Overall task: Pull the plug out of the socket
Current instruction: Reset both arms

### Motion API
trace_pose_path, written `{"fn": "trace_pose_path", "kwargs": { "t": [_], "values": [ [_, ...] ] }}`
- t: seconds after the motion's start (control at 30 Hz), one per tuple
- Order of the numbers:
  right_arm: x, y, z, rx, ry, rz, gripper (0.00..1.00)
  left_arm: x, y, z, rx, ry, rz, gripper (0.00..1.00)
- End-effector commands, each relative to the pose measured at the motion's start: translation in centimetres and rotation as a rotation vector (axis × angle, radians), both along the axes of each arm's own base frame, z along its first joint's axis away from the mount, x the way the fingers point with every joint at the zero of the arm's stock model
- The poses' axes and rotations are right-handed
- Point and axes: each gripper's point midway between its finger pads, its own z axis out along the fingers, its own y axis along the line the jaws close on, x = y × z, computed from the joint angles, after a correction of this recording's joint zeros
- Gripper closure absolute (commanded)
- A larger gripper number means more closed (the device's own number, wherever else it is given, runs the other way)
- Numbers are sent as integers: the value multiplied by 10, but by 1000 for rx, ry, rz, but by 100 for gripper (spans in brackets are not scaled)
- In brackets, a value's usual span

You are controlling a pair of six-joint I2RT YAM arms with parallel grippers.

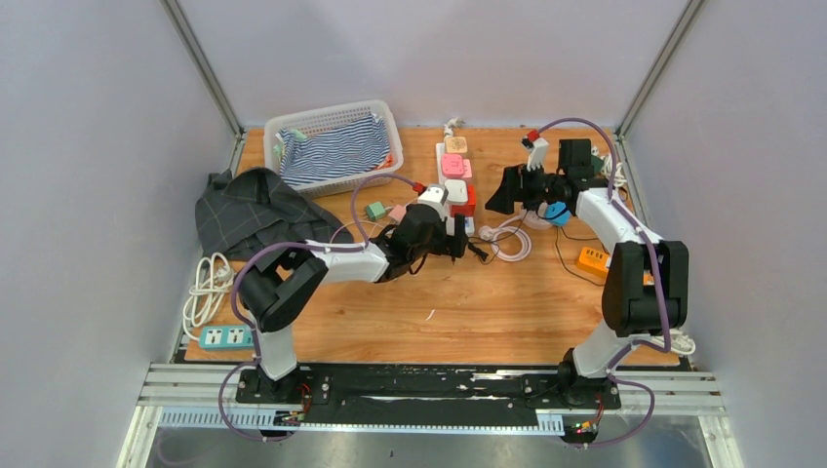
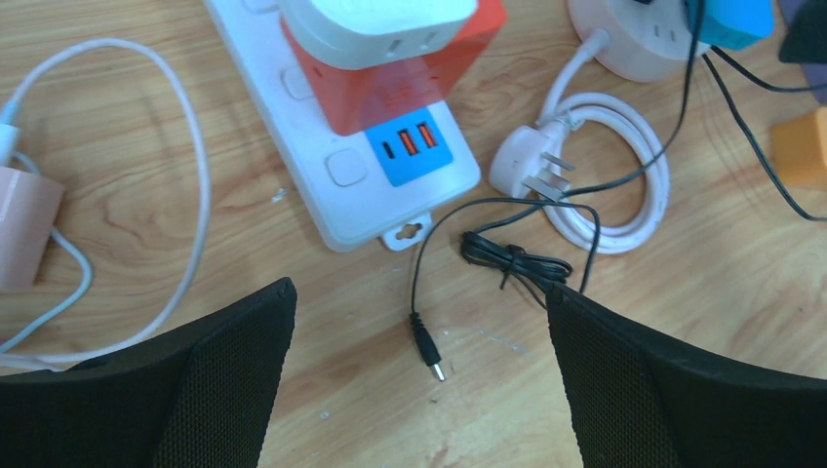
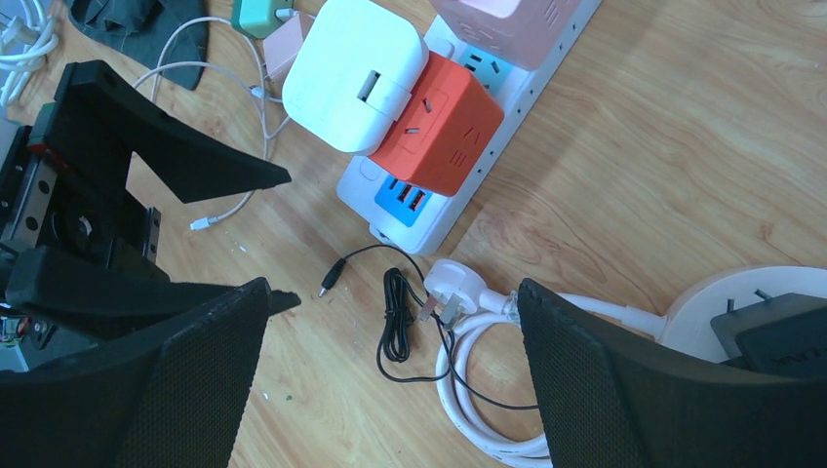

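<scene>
While neither arm has hold of anything, the step in hand is the approach to the power strip (image 2: 341,210), which lies lengthwise in the middle of the table (image 1: 507,312). The left gripper (image 2: 417,297) hovers low just off the strip's near end. Its jaws are spread wide and empty, with only a thin black cable (image 2: 426,341) on the wood between them. The right gripper (image 3: 390,292) hangs higher and to the right, jaws equally wide and empty, looking down on the same end of the strip.

The plug to be pulled is most likely the white adapter (image 3: 356,73). It is seated against an orange-red cube (image 3: 439,136) that is itself plugged into the strip beside the blue USB panel (image 3: 400,200). Which of the two is meant cannot be settled from these views.

To do this well, one arm should pin the strip's bare white body flat against the table. The other should close squarely on the adapter's flat sides, not its corners. The pull ought to run straight along the pins, without rocking, or cube and strip may lift together. The loose white plug (image 2: 527,166) and its coiled cord lie just beside the strip's end and should be kept out of the closing fingers.
</scene>
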Motion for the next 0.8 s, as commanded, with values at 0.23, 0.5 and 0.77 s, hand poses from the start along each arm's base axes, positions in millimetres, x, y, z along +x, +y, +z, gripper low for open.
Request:
{"fn": "trace_pose_path", "kwargs": {
  "t": [0.23,0.5,0.77],
  "values": [
    [-7,-7,21,-4,-72,21,4,1,-2,40,-6,-121,-34,0],
    [-23,-24,49,-52,-225,100,4,-28,15,97,-37,-245,-113,0],
    [-52,-35,75,-80,-378,157,4,-52,49,129,-84,-317,-99,0]
  ]
}}
